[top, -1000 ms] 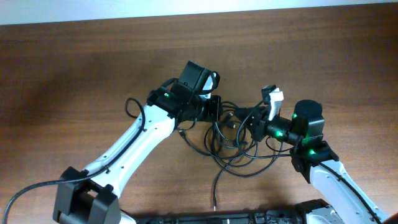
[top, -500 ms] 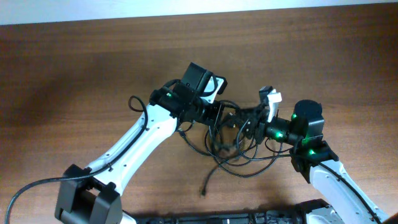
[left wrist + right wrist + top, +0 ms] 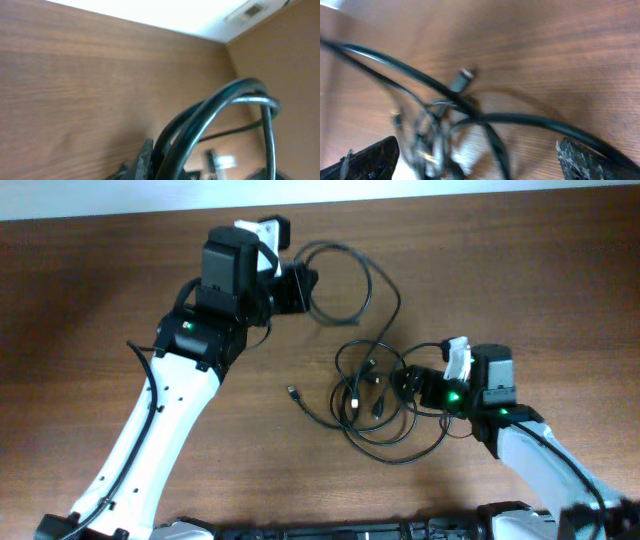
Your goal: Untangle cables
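My left arm reaches up from the near left corner, its forearm long and nearly straight, with the wrist turned right near the table's far edge. The left gripper is clamped on a cable, which arcs out of the fingers as a doubled strand in the left wrist view. From overhead that cable sweeps right in a wide loop and drops back into the tangle at centre right. My right arm comes in low from the near right corner, elbow bent. The right gripper points left into the tangle's right side. In the right wrist view its fingers stand wide apart, with blurred cords running between them and nothing pinched. A loose plug lies on the wood just left of the tangle. Half a second ago the left gripper sat at the tangle, close to the right one. It has since swung up and left, drawing the loop out. The right gripper has eased slightly toward the near right.
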`<move>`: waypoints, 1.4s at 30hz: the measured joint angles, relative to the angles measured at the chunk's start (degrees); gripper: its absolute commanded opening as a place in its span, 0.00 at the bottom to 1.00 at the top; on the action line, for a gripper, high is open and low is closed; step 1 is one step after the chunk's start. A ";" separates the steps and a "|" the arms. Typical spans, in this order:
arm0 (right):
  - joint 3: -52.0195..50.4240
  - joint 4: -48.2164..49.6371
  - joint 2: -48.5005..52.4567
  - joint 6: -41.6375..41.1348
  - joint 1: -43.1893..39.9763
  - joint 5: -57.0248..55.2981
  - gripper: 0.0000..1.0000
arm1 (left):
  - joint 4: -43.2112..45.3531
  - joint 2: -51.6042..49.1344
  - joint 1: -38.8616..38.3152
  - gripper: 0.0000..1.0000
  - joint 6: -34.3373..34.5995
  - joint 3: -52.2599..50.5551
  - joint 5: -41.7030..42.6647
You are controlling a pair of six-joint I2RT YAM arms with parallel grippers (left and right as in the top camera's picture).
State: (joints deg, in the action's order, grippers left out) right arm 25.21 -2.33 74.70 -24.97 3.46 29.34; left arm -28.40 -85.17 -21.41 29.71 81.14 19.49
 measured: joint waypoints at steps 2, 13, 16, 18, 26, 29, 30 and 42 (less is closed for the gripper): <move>0.07 0.57 4.26 0.28 0.87 -2.34 1.00 | 3.45 0.09 0.68 0.00 6.12 0.09 -0.50; 2.82 2.60 9.27 1.42 1.09 -1.44 1.00 | -2.71 0.15 27.85 0.00 10.47 0.15 -29.57; 2.82 2.60 9.27 1.42 1.09 -1.44 1.00 | -2.71 0.15 32.96 0.00 10.47 0.15 -36.02; 2.82 2.60 9.27 1.44 1.09 -1.44 1.00 | -2.36 -0.74 35.71 0.02 10.47 0.15 -38.66; 3.13 2.80 9.57 1.44 1.09 -1.38 1.00 | 31.04 -26.95 46.86 0.02 10.86 0.50 -42.66; 2.97 3.43 9.60 1.44 1.09 -1.38 1.00 | 33.66 -37.99 49.29 0.82 11.02 0.50 -42.66; 2.97 3.45 9.64 1.38 1.09 -1.38 1.00 | 33.09 -40.83 49.75 0.99 11.06 0.48 -42.51; 2.97 3.85 9.84 1.42 1.09 -1.38 1.00 | -3.15 -10.16 49.27 0.99 11.98 1.49 -12.02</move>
State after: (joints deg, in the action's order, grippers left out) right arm 28.18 1.52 84.53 -23.55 4.56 27.97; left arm -31.55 -95.33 27.86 41.69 82.63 7.46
